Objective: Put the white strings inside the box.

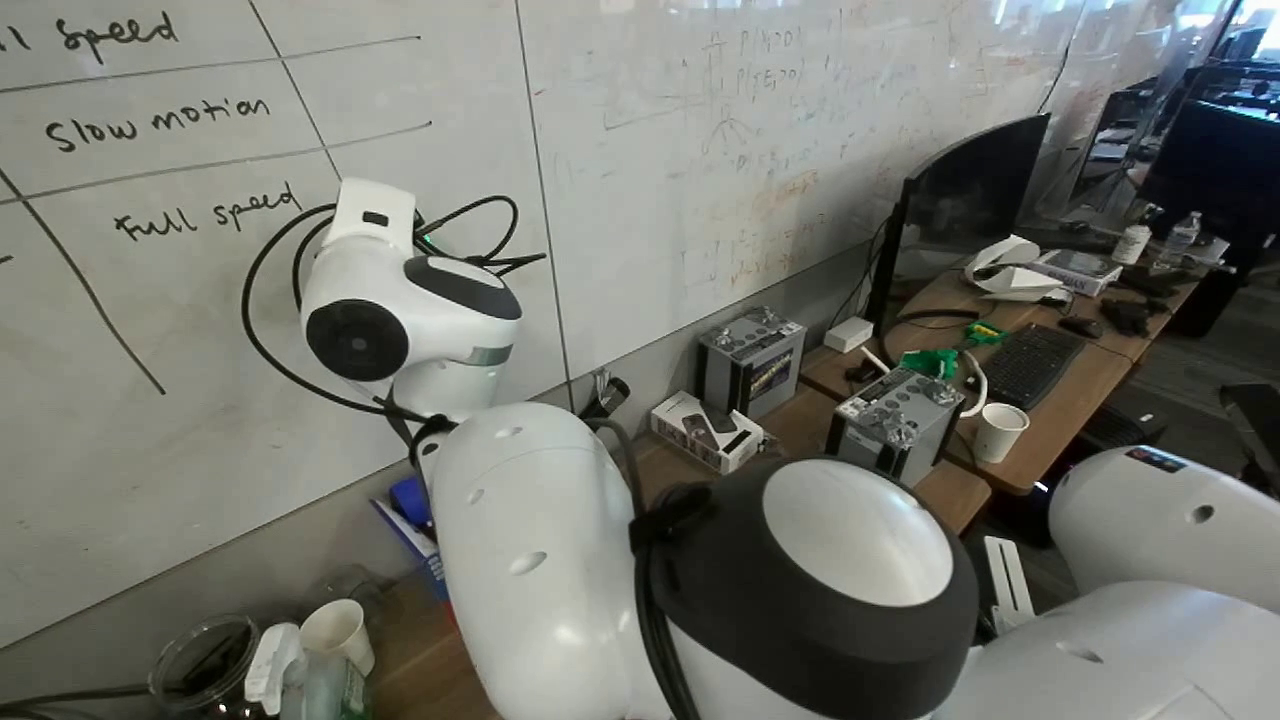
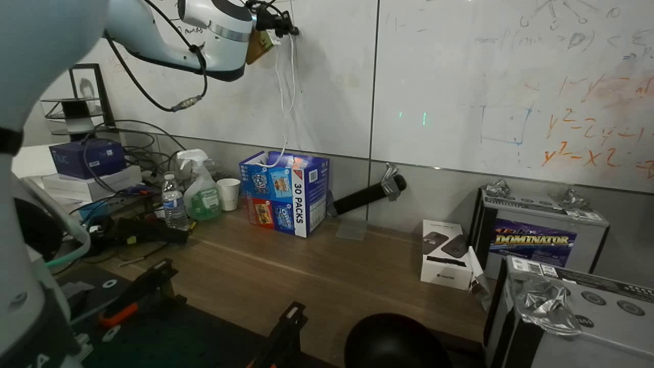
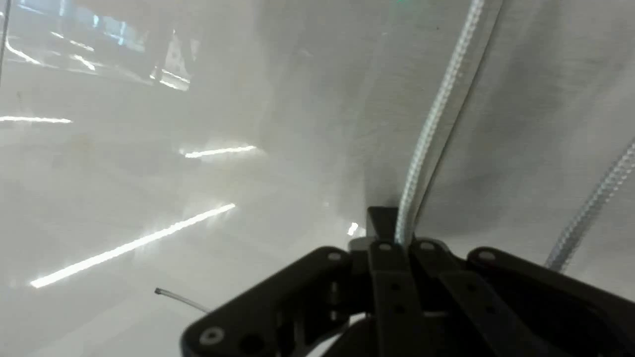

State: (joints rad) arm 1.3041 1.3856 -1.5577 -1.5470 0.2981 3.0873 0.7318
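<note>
Placing step, likely: black two-finger gripper [image 3: 404, 244] pinches thin white braided strings [image 3: 436, 109] hanging to open top of blue-and-red printed rectangular cardboard box [image 2: 276, 191]; next should lower them in, release.

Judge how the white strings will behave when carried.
The white strings are probably floppy: they hang in loose bends from the closed jaws. Being thin, they look light. Their lower end, at the open top of the blue box, might snag on its edge.
</note>
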